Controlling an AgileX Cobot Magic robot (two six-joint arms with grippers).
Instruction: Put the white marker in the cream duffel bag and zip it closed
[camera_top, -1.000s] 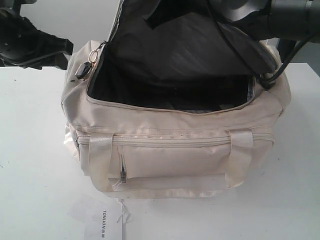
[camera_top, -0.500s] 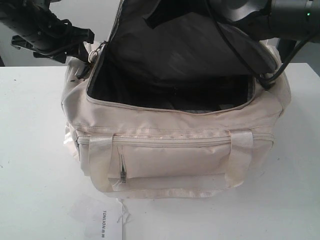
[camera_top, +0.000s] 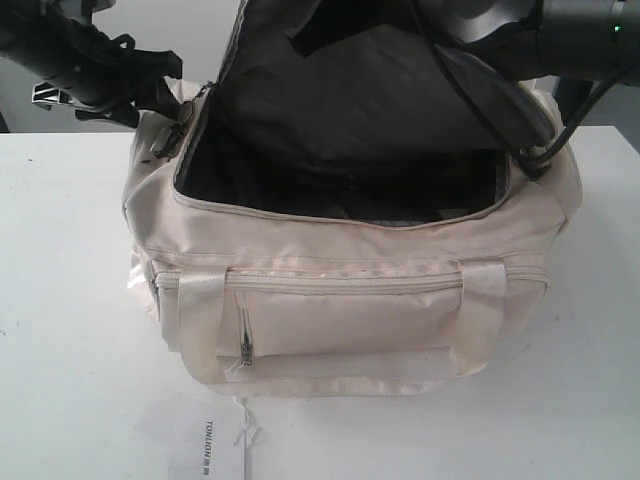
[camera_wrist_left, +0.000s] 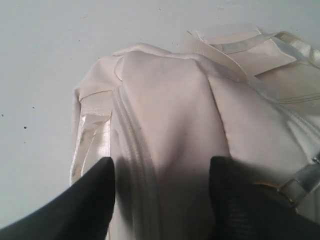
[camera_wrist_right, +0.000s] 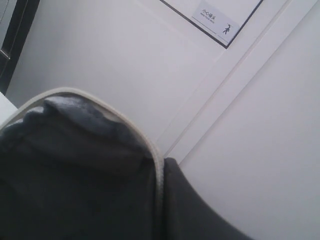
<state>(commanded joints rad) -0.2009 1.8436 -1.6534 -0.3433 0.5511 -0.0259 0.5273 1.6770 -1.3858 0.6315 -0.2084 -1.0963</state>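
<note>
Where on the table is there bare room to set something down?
Bare table left of the bag, and right of it down to the front edge. A paper tag takes the front-left. Crowded: the left hand at the bag's rear-left end, the right arm over the raised flap.

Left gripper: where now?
Exterior view, upper left: the left gripper sits at the cream duffel bag's left end, by the zip ring; the left wrist view shows its open fingers over that end.
</note>
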